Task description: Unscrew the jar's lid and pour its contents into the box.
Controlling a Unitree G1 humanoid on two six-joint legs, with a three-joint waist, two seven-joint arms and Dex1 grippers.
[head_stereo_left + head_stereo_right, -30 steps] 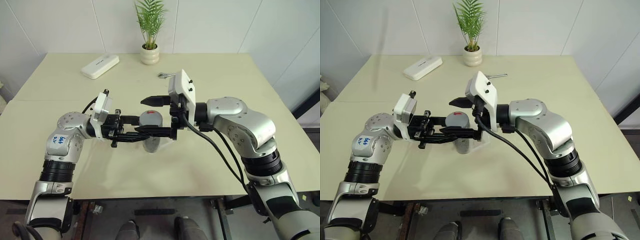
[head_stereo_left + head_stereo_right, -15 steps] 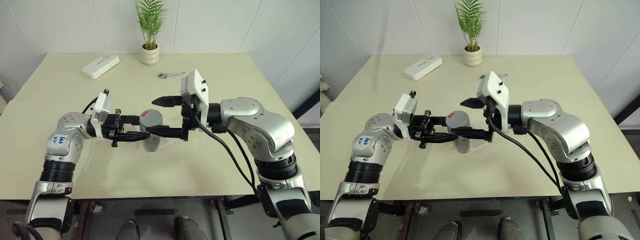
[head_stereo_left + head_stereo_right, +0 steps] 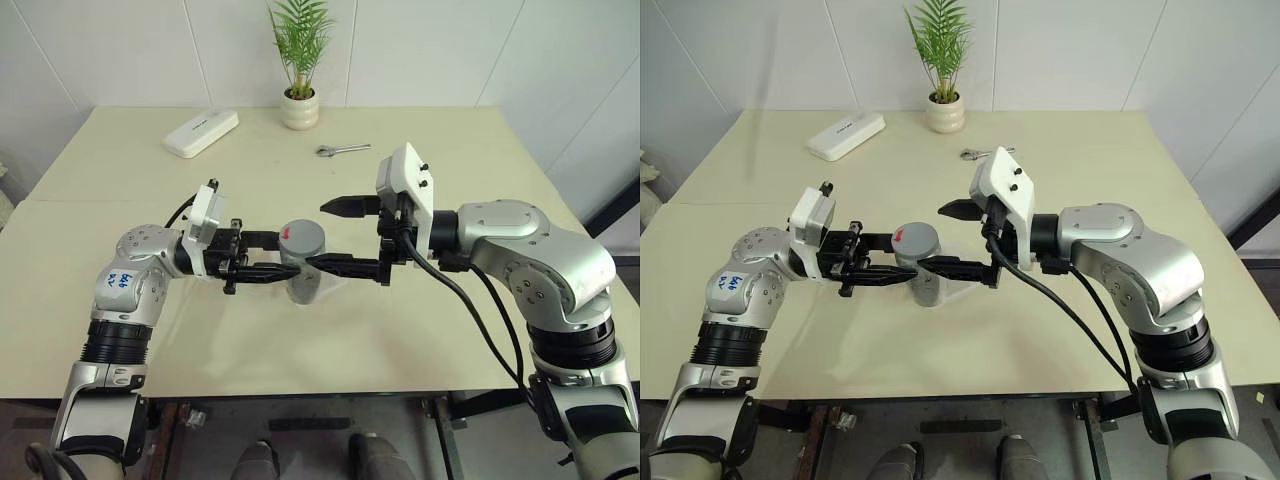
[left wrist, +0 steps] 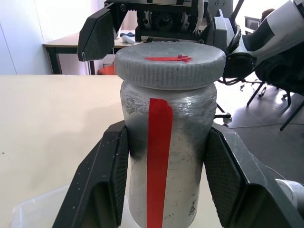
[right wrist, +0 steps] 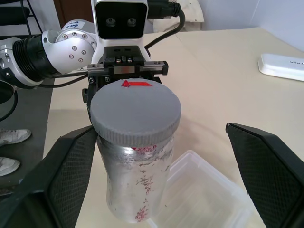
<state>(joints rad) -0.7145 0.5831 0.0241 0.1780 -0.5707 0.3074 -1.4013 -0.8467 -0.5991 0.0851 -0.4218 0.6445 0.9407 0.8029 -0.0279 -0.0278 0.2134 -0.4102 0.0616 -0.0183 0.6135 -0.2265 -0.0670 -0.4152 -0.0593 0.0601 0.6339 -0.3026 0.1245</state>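
The big pale counter (image 3: 420, 330) is seen under both arms. A white case (image 3: 200, 132), a plant pot (image 3: 299, 109) and a wrench (image 3: 342, 150) are set at its far side. The clear box (image 5: 199, 199) is laid on the counter, right below the jar. The jar (image 4: 166, 161) is held upright above the box, squeezed at its sides by the left fingers (image 4: 109, 185). The right fingers (image 3: 350, 207) are spread wide apart, beside the jar, and nothing is gripped by them. The grey lid (image 5: 136, 111) is kept on top of the jar.

A potted plant (image 3: 299, 60), white case (image 3: 201, 132) and wrench (image 3: 342, 150) lie on the table (image 3: 450, 330).
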